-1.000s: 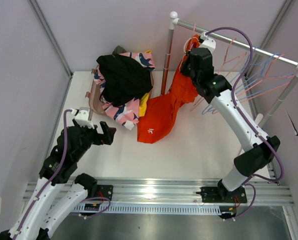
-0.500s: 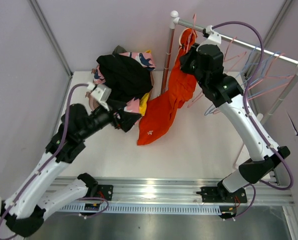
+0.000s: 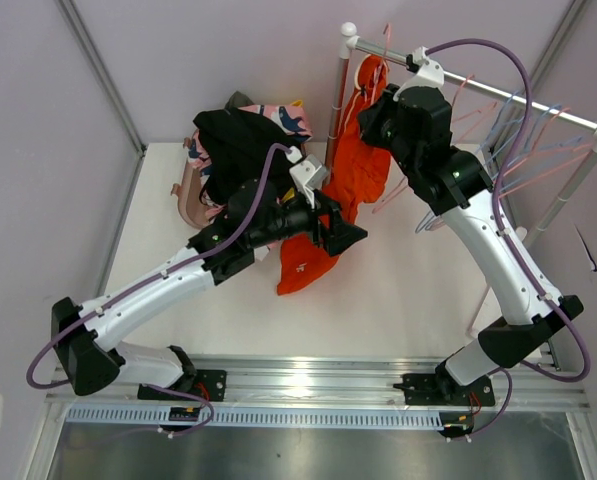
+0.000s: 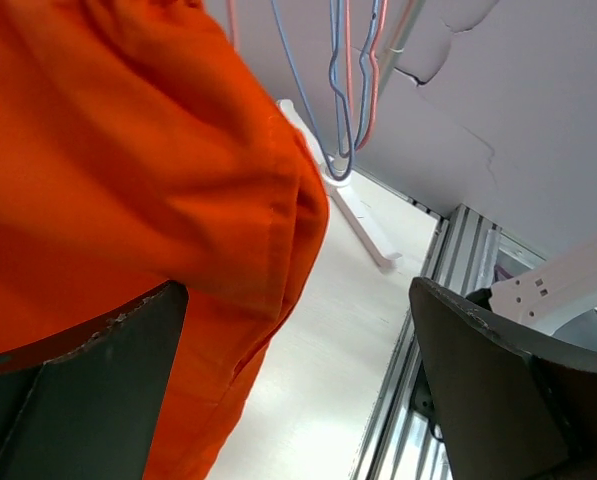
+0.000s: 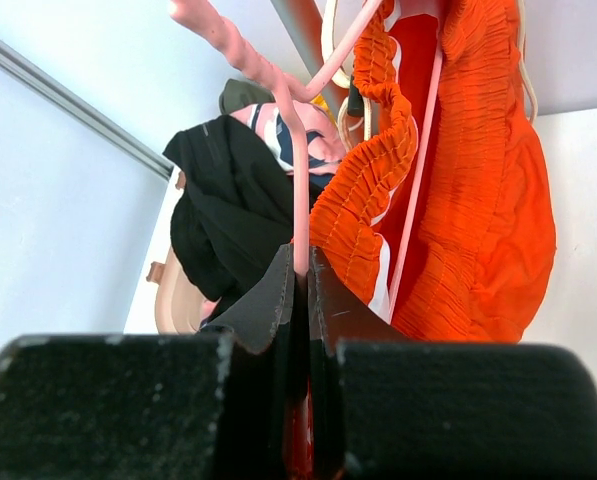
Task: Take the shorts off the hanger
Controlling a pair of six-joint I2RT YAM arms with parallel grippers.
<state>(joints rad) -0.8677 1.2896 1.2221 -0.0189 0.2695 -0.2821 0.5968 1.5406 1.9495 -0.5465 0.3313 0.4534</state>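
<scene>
The orange shorts (image 3: pixel 353 165) hang from a pink hanger (image 5: pixel 300 215) beside the rack post, their lower end with a small white mark lying on the table. My right gripper (image 3: pixel 376 112) is shut on the hanger's wire (image 5: pixel 303 262), up by the rail. My left gripper (image 3: pixel 346 232) is open at the lower part of the orange shorts (image 4: pixel 128 190); the cloth lies against the left finger (image 4: pixel 88 390) and the right finger (image 4: pixel 508 390) stands apart. The black shorts (image 3: pixel 240 150), pink patterned shorts (image 3: pixel 288 118) and olive shorts (image 3: pixel 240 98) lie piled at the back left.
The rack rail (image 3: pixel 478 85) runs along the back right with several empty pink and blue hangers (image 3: pixel 518 150). A tan tub (image 3: pixel 188 195) sits under the pile. Purple walls close in on the left and back. An aluminium rail (image 3: pixel 308 380) borders the near edge.
My left arm has swung from the near left across the table to the orange shorts. My right gripper has lifted the hanger a little higher toward the rail.
</scene>
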